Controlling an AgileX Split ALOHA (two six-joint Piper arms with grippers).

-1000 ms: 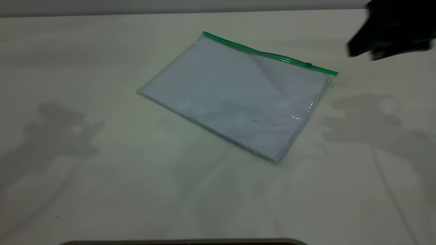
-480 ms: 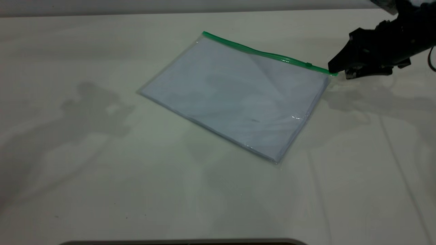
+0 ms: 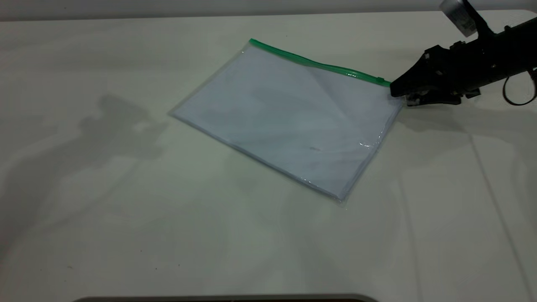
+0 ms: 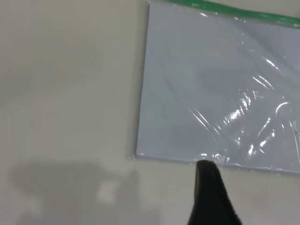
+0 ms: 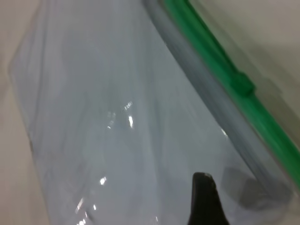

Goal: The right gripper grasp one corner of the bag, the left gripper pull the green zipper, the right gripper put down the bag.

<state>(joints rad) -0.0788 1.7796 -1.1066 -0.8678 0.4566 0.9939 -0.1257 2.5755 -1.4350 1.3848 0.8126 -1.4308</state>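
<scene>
The bag point(image 3: 289, 117), a clear pouch with pale sheets inside, lies flat on the table. Its green zipper point(image 3: 314, 63) runs along the far edge, with the slider tab point(image 3: 380, 79) near the right end. My right gripper point(image 3: 398, 94) is at the bag's far right corner, covering the zipper's end. In the right wrist view one finger point(image 5: 202, 187) hovers above the bag point(image 5: 117, 117), casting a separate shadow, beside the zipper point(image 5: 211, 51) and slider point(image 5: 243, 84); it is open. My left gripper point(image 4: 206, 171) shows only in its wrist view, by the bag's point(image 4: 211, 79) plain edge.
The white table point(image 3: 126, 209) stretches to the left and front of the bag. A dark rounded edge point(image 3: 226, 298) lies at the table's front. The left arm's shadow point(image 3: 117, 130) falls on the table left of the bag.
My right gripper came in from the far right, dropped to the table and slid left until it covers the bag's right corner. The bag has not moved.
</scene>
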